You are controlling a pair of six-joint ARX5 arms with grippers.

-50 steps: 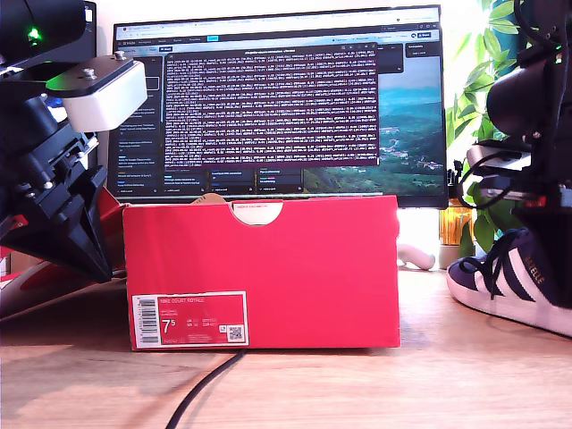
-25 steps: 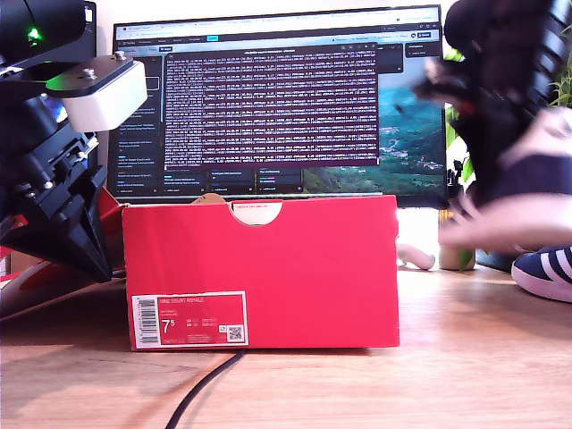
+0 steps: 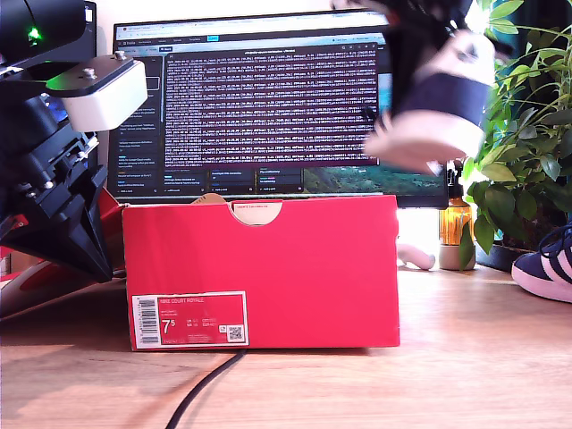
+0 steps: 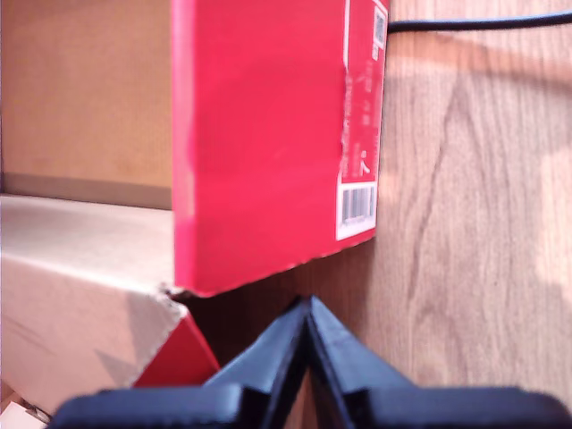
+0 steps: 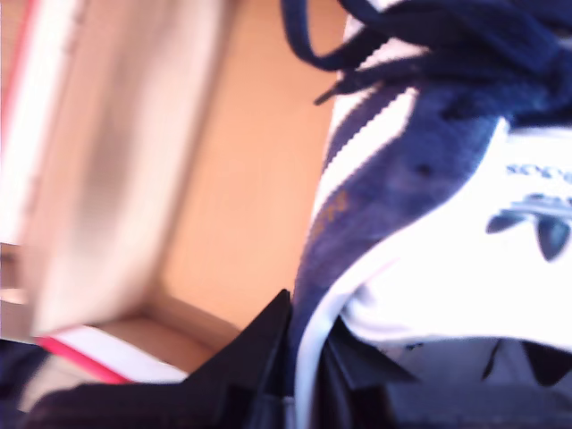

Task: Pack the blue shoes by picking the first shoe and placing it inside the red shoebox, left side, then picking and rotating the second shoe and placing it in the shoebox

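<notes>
Compared with half a second ago, the first shoe [image 3: 427, 107] has risen from beside the box to a blurred position high above the far end of the red shoebox [image 3: 261, 273], in front of the monitor [image 3: 277, 98]; the plant [image 3: 518, 134], hidden behind the arm earlier, is now exposed. My second tool [image 5: 304, 357] pinches this shoe by its heel collar, one finger inside and one outside, with the navy laces [image 5: 375, 54] hanging ahead of it and the open cardboard interior of the box [image 5: 223, 179] beneath. The second shoe [image 3: 547, 264] rests on the worktop [image 3: 447, 375] at the exterior view's right edge, well apart from that tool, unmoved. My first tool [image 4: 307, 349] stays parked just beside the corner of the box that carries the barcode label [image 4: 356, 204], its fingers pressed together with nothing between them, pointing down at the wood. A black cable [image 3: 201, 389] runs from under the box toward the front of the worktop. A small orange bottle [image 3: 456, 228] stands beside the plant.
</notes>
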